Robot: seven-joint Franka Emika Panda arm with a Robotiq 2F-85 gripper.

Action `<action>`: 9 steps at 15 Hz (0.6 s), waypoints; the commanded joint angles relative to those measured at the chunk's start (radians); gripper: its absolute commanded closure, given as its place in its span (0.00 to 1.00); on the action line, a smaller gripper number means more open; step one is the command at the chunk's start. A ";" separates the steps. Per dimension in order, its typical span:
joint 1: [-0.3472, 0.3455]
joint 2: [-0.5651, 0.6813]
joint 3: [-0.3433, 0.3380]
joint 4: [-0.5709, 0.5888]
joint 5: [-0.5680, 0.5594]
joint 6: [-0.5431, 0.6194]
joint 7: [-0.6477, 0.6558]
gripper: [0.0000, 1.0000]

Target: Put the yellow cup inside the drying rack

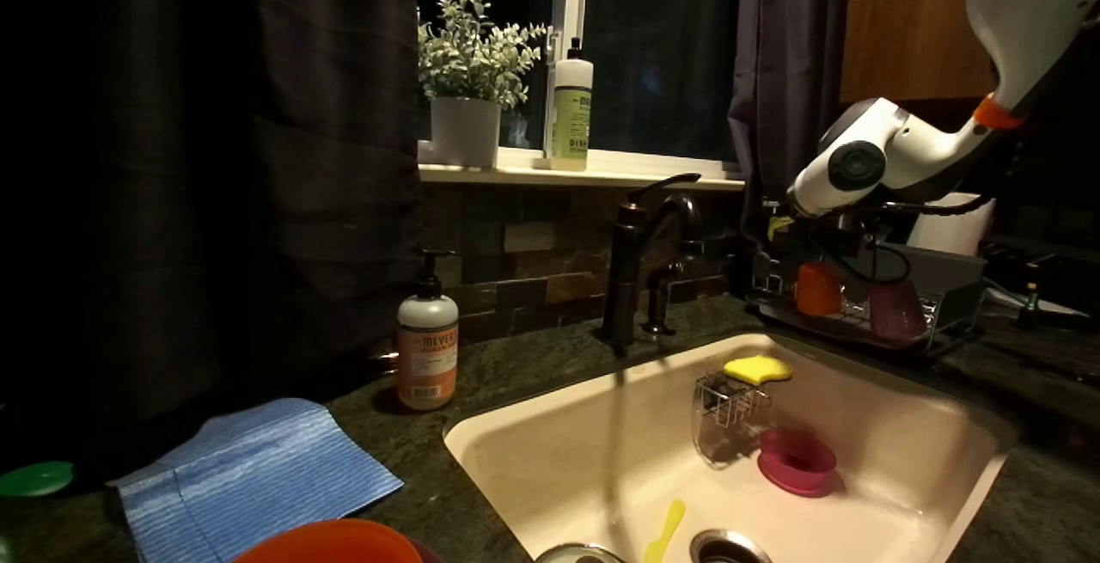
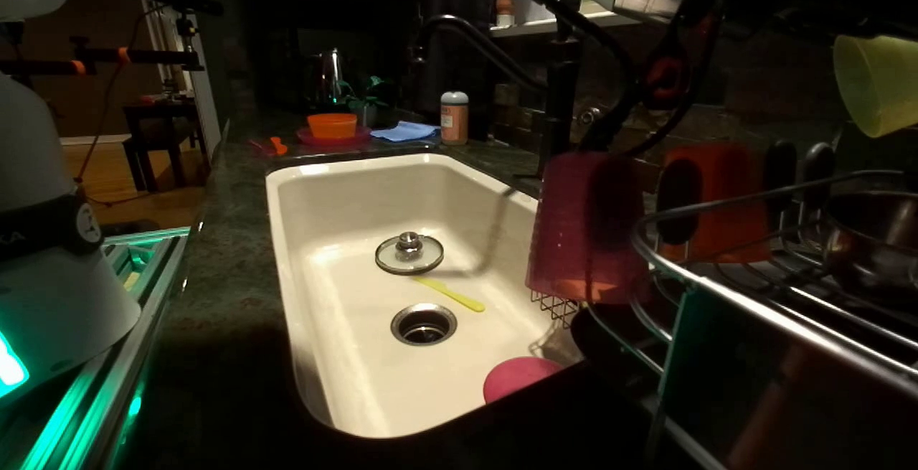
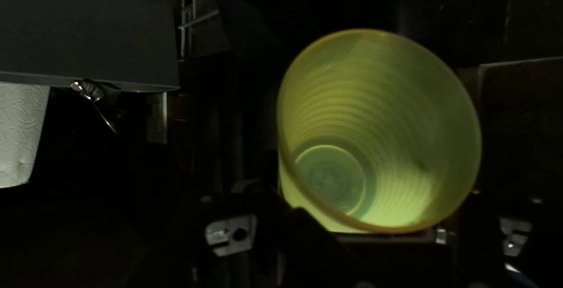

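Note:
The yellow cup [image 3: 378, 116] is held in the air by my gripper [image 3: 374, 228], its open mouth facing the wrist camera. The dark fingers lie at its lower sides in the wrist view; their tips are hard to see. In an exterior view the cup [image 2: 876, 86] hangs tilted above the drying rack, apart from it. In an exterior view only a small part of the cup [image 1: 779, 228] shows below the wrist. The drying rack [image 2: 746, 311] is dark wire with a grey side wall; it also shows in an exterior view [image 1: 961, 284] and the wrist view [image 3: 88, 37].
An orange cup [image 1: 816, 290] and a purple cup [image 1: 896, 312] stand upside down in the rack. A metal pot [image 2: 860, 247] sits in the rack too. The faucet [image 1: 626, 279] and cream sink [image 1: 550, 451] are beside it. A paper towel roll [image 3: 20, 134] stands behind the rack.

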 commanded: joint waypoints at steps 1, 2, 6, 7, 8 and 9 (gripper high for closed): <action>-0.006 0.027 0.027 0.019 0.046 -0.025 -0.015 0.53; -0.005 0.030 0.031 0.022 0.050 -0.029 -0.017 0.53; 0.002 0.038 0.044 0.014 0.085 -0.069 -0.042 0.53; 0.004 0.039 0.048 0.011 0.090 -0.087 -0.047 0.53; 0.006 0.042 0.051 0.009 0.097 -0.103 -0.051 0.53; 0.008 0.044 0.054 0.008 0.103 -0.117 -0.056 0.53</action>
